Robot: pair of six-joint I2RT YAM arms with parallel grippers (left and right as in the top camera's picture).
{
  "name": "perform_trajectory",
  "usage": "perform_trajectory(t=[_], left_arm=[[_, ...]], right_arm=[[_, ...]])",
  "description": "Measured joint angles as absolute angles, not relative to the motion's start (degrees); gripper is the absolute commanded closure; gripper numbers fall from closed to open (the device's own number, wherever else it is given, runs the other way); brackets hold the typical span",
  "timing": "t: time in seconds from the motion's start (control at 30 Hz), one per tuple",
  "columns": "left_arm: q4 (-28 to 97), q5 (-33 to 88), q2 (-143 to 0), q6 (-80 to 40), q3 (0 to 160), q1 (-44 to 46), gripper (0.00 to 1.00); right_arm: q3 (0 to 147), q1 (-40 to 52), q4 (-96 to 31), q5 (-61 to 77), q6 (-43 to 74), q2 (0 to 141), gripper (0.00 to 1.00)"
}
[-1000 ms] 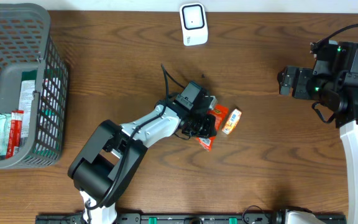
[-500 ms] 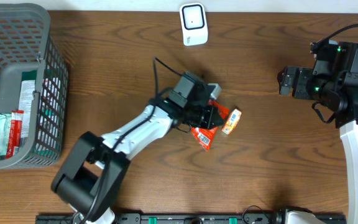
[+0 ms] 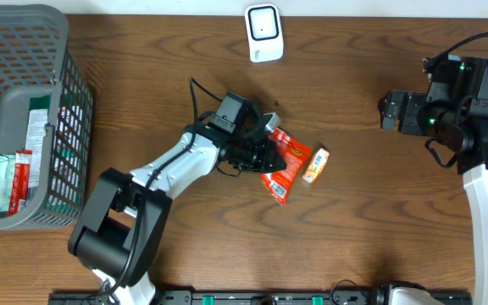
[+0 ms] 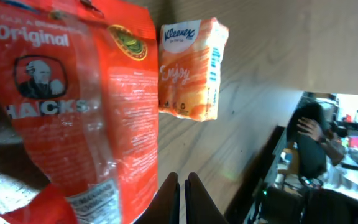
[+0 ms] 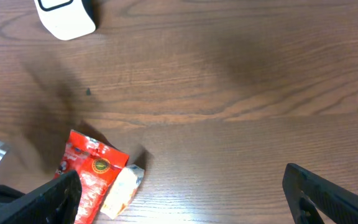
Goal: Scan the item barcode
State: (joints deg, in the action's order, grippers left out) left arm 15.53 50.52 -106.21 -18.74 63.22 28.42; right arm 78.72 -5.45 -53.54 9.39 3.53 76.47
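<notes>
1. Your item, the red Hacks bag [image 3: 280, 167], lies in the middle of the wooden tabletop [image 3: 371, 229]; it sits below the white scanner [image 3: 263, 32], which stands well apart from it at the far edge.
2. In your left wrist view the bag reads "Original" at the top; below that sits a small portrait of a man, then "HACKS" in large white letters; a round yellow-green seal marks the upper right corner; the block of fine white print and the pale patch near the lower edge are too blurred to read.
3. Your left pincer [image 4: 182, 190] is clenched, its two fingertips pressed together; the bag's edge runs just beside them, and you cannot tell whether any film is caught between them.
4. An orange-and-white Kleenex pack [image 4: 189, 68] lies just beside the bag on its right; it reads "Kleenex" in blue and "Enjoy" in white script; the small icons under that are illegible.
5. Your right pincer [image 5: 180, 177] is released, its fingers spread wide over bare wood; it hangs well apart from the bag, at the right side of the tabletop.
6. A grey mesh basket [image 3: 66, 102] stands at the left edge and holds several packets; their printing is too small for you to read.
</notes>
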Motion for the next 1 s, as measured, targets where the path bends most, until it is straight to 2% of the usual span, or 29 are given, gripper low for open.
perform_trajectory(t=[0.43,1.0], left_arm=[[15.5,54.6,-112.1,-13.6,62.3,27.6,0.93],[11.8,58.0,-116.6,-13.2,62.3,28.1,0.93]], right_arm=[[78.7,-5.5,-53.5,9.4,3.5,76.4,0.01],[78.7,-5.5,-53.5,9.4,3.5,76.4,0.01]])
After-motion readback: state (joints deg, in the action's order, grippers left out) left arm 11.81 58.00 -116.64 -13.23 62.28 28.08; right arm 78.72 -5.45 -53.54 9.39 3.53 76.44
